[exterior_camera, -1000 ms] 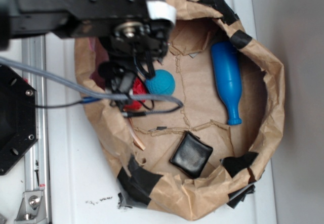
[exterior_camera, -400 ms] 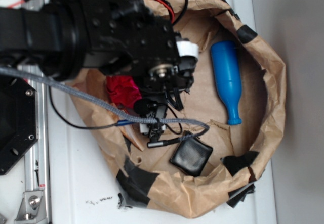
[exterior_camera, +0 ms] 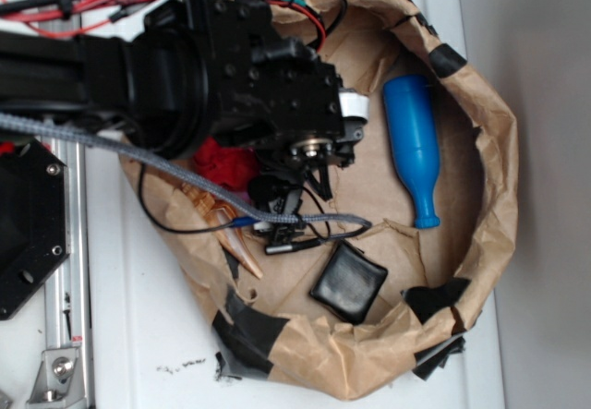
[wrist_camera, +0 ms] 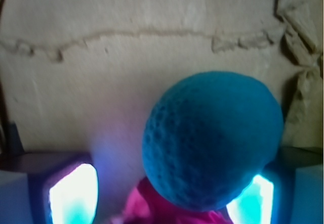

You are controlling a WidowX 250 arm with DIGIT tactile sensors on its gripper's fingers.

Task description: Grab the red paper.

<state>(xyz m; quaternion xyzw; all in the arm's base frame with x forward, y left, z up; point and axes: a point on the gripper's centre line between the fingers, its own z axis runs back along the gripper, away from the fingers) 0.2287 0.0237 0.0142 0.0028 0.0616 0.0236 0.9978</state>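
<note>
Two claw fingers (wrist_camera: 71, 196) are standing open around the teal ball (wrist_camera: 212, 140), the red paper (wrist_camera: 167, 211) lying just near of it.

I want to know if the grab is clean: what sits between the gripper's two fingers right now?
In the wrist view, the teal ball fills most of the gap between the fingers, with a bit of the red paper showing under it.

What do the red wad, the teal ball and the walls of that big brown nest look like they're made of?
The red wad looks like thin crumpled paper: matte, creased and ruffled. The teal ball looks like knitted or foamy material: its matte surface is covered in small regular dimples. The nest walls look like brown kraft paper, wrinkled and rolled over, patched with black tape.
</note>
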